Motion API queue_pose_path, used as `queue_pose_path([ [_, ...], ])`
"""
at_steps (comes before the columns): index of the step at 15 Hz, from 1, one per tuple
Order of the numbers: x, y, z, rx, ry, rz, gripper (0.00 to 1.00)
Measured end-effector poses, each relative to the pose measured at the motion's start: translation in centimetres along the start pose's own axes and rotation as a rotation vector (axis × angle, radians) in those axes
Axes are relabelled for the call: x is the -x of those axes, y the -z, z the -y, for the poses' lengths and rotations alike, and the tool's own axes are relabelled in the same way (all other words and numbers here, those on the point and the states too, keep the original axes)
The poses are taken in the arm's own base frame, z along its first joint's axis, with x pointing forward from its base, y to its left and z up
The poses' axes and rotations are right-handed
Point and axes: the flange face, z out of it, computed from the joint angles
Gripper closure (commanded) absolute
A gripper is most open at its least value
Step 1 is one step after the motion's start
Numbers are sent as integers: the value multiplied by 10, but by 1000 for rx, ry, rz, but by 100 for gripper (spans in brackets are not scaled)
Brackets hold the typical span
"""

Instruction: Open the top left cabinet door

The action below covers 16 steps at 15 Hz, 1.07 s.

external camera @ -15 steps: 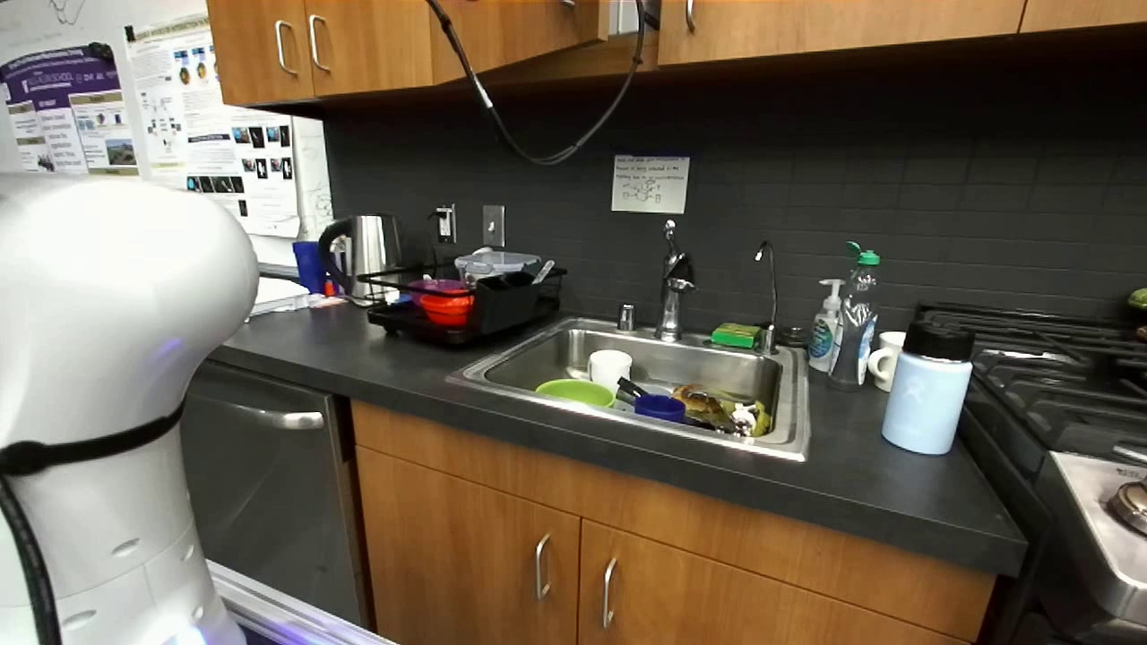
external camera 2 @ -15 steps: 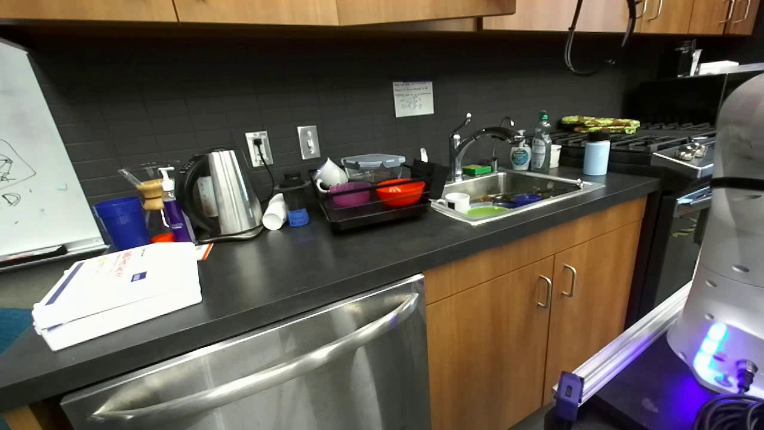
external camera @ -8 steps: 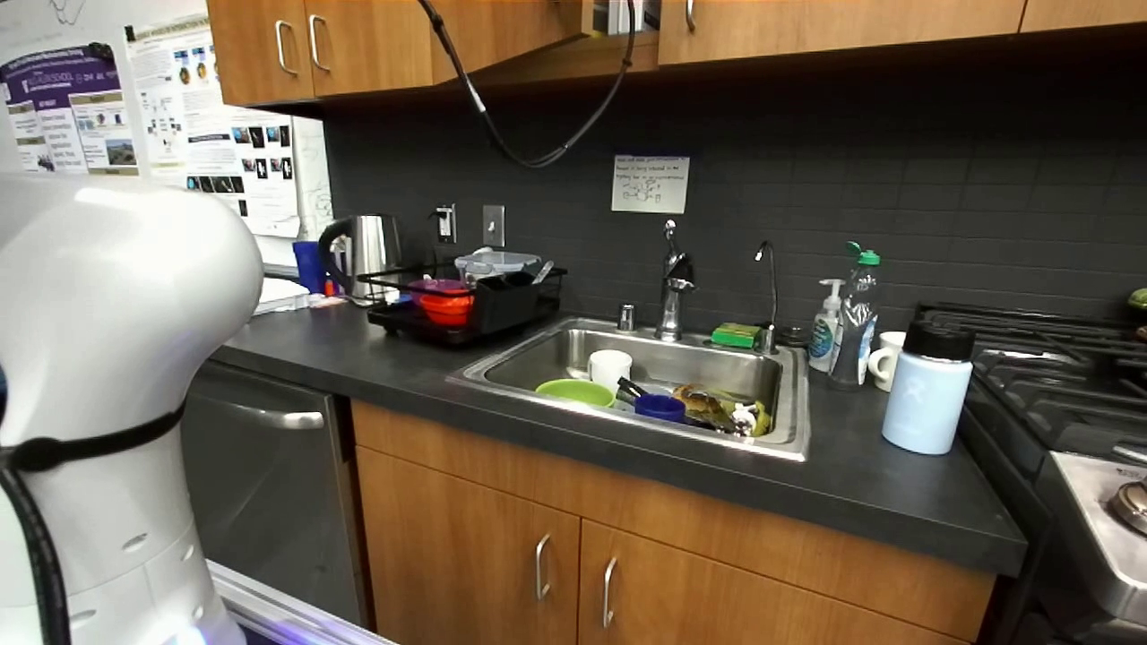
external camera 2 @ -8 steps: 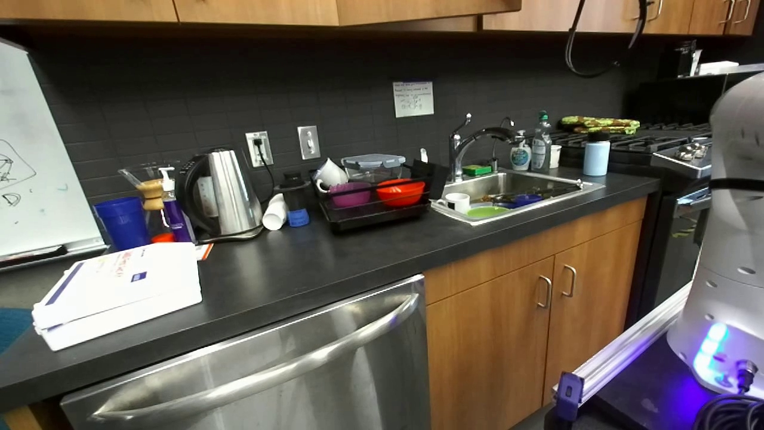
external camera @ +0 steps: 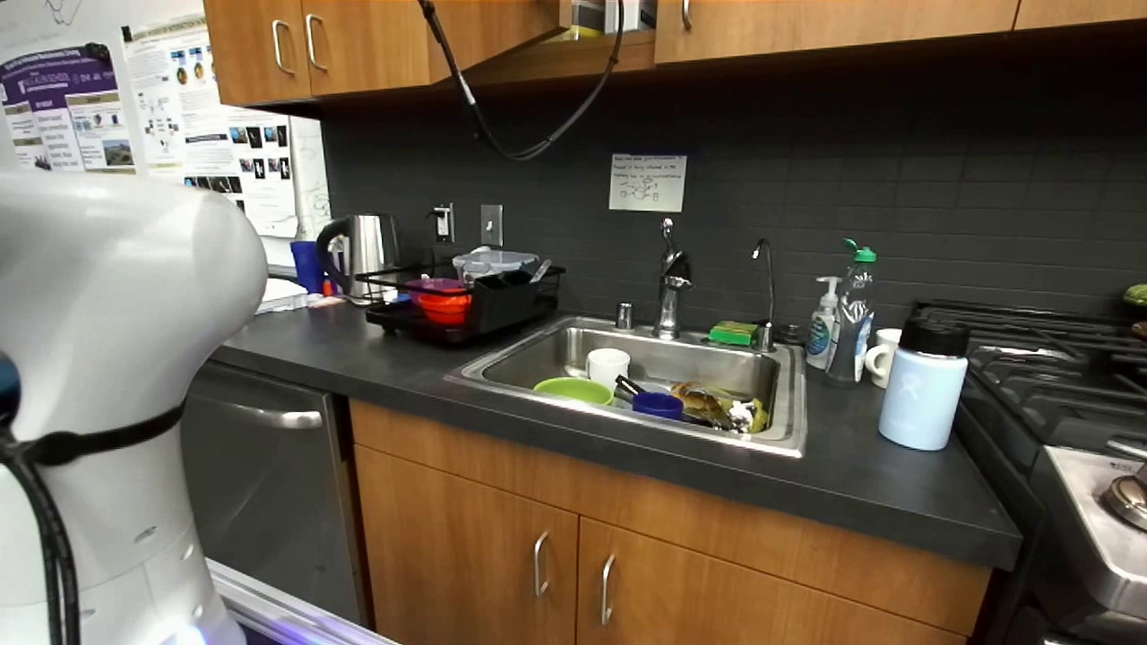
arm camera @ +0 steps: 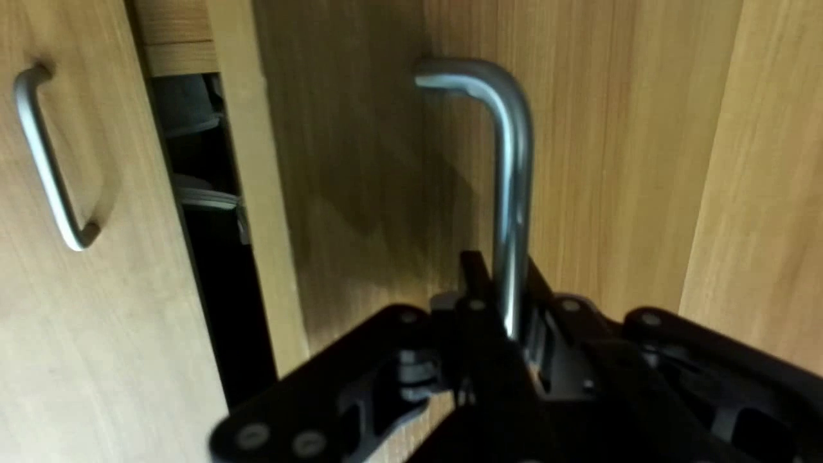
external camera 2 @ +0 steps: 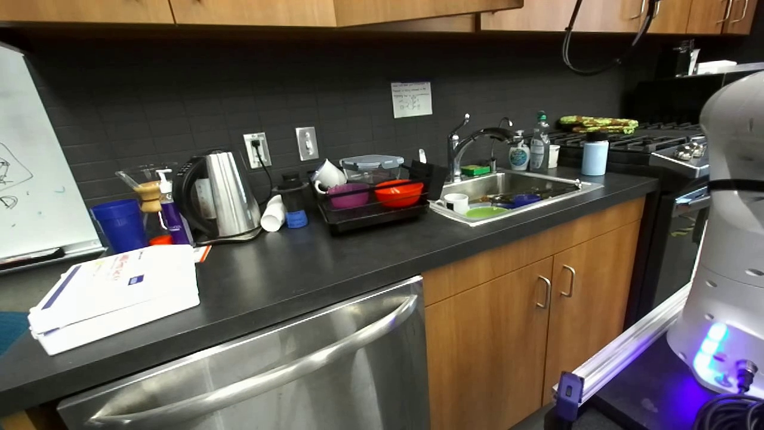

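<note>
Wrist view: my gripper [arm camera: 504, 276] sits at the bottom, jaws narrow and clamped on the silver bar handle [arm camera: 512, 193], the bar running between them. It extends toward 1 o'clock, then bends back to the wood near 12. That wood is the top left cabinet door [arm camera: 460, 161], ajar, spread across the middle from 11 to 2 o'clock. Dark gap [arm camera: 223, 283] between 8 and 10 o'clock; contents partly hidden, cannot name them. Past the gap, neighbouring door [arm camera: 96, 308] with its own handle [arm camera: 49, 161] at 10 o'clock. In both exterior views the door I hold juts out at the upper edge, near 12 o'clock. In an exterior view, my white arm [external camera: 125, 296] stands at 9 o'clock, sink [external camera: 708, 369] near the centre.
</note>
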Motion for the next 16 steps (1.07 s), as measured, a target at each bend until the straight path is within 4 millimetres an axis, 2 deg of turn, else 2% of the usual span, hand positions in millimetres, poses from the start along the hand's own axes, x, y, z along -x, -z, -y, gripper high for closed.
queue_pose_path([
  [5,3,14,28,-68,17,-7,97],
  [9,8,35,59,-126,43,-39,97],
  [16,15,46,80,-89,70,-89,97],
])
